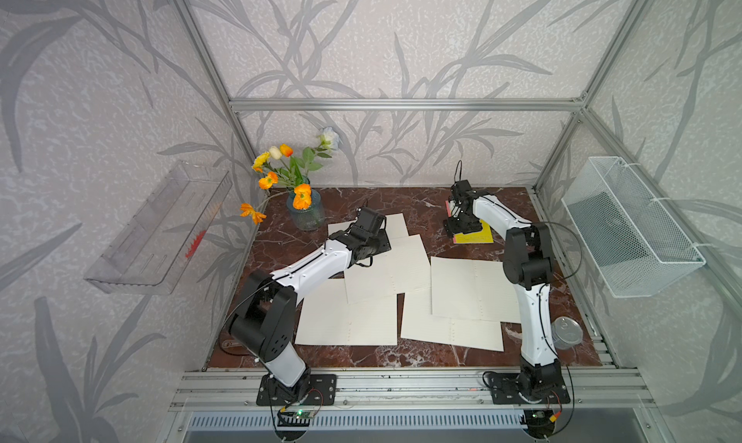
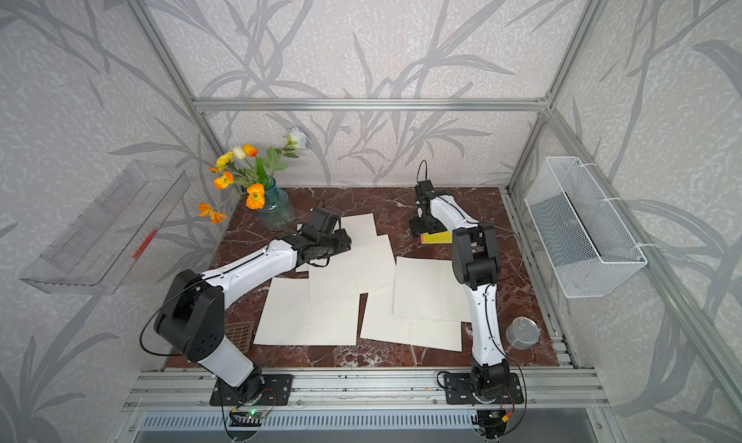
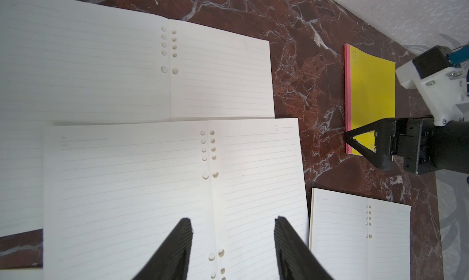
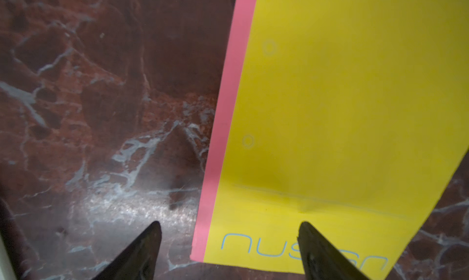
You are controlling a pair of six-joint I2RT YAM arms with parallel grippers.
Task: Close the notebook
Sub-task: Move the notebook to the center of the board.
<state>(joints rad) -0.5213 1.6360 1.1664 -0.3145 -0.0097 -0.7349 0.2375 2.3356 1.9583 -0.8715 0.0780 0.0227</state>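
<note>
Upper right in both top views, the yellow notebook (image 1: 486, 236) lies shut, flat on the desk (image 1: 421, 208). Right gripper (image 4: 229, 228) hangs over its pink edge, jaws wide, empty. Left gripper (image 3: 232, 223), jaws parted, grips nothing above loose lined sheets (image 3: 127, 177).

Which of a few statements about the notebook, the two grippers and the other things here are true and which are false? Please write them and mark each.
1. The yellow notebook lies closed on the table. True.
2. The right gripper is shut on the notebook. False: its jaws stand open over the cover's edge, holding nothing.
3. The left gripper is open over loose lined sheets. True.
4. The flower vase stands inside the wire basket. False: it stands on the table at the far left; the basket hangs on the right wall.
5. The metal can lies on the notebook. False: it stands apart, near the front right.
</note>
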